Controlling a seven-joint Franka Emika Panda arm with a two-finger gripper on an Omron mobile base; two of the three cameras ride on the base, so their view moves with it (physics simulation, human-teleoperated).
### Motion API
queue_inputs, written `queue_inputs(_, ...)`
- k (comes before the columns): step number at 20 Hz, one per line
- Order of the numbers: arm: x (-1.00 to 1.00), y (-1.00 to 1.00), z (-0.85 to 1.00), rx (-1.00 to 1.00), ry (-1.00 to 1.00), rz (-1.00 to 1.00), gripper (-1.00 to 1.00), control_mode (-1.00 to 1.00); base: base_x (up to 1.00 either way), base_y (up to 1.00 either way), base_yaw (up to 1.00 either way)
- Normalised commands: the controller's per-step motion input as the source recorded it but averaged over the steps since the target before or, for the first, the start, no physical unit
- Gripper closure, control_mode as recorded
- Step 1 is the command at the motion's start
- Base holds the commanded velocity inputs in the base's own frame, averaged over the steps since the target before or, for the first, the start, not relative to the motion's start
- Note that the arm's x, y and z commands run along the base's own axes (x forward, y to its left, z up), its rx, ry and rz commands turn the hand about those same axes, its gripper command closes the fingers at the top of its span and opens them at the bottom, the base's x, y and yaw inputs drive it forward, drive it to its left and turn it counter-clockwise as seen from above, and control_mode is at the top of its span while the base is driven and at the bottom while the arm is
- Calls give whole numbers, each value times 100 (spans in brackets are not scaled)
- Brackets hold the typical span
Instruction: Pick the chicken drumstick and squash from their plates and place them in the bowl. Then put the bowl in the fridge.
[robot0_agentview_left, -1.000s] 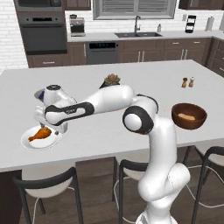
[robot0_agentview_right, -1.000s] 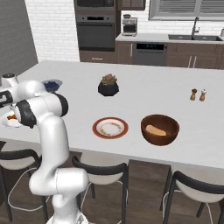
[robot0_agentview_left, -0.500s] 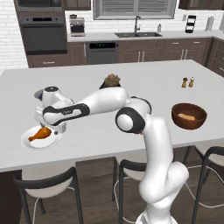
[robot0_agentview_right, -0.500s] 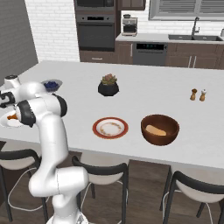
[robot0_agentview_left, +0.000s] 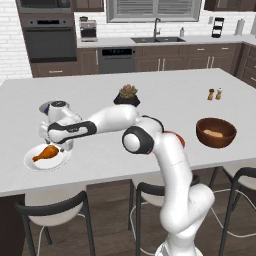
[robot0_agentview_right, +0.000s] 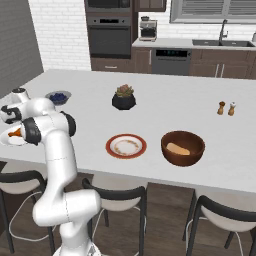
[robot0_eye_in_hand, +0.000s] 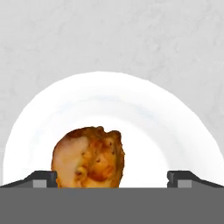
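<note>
The island counter (robot0_agentview_left: 150, 95) spans the middle of both base views. At the right of the left base view sits the bowl (robot0_agentview_left: 216, 132), with the squash (robot0_agentview_right: 178, 149) already lying inside it; the red-rimmed plate (robot0_agentview_right: 126, 146), centre of the right base view, is bare. The white plate (robot0_agentview_left: 47, 158) lies at the left middle of the left base view, near the counter's front edge, and the drumstick (robot0_agentview_left: 46, 152) rests on it, fat end toward the arm, thin bone end toward the frame's left edge.

The gripper (robot0_eye_in_hand: 112, 178) hangs just above that fat end. In the hand view its two tips stand wide apart at the lower left and lower right, with the drumstick's bulb between them but left of centre, close to the left tip.

The drumstick is probably light and firm, though rounded and likely slick, so it could roll or squirt out. The bulbous end looks the best place to pinch, across its widest part, after shifting to centre it between the tips.
</note>
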Motion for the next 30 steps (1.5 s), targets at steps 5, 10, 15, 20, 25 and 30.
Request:
queue_inputs(5, 4, 49, 0, 0, -3, 0, -100, -100, 0, 0, 0)
queue_inputs(10, 0, 21, -3, 0, -1, -4, -100, -100, 0, 0, 0)
queue_inputs(15, 0, 0, -29, -1, 0, -5, -100, -100, 0, 0, 0)
queue_inputs(20, 0, 0, -36, -2, 0, -4, -100, -100, 0, 0, 0)
queue_inputs(25, 14, 0, -54, -1, 0, -2, -100, -100, 0, 0, 0)
queue_inputs(30, -24, -11, -17, 0, 0, 0, -100, -100, 0, 0, 0)
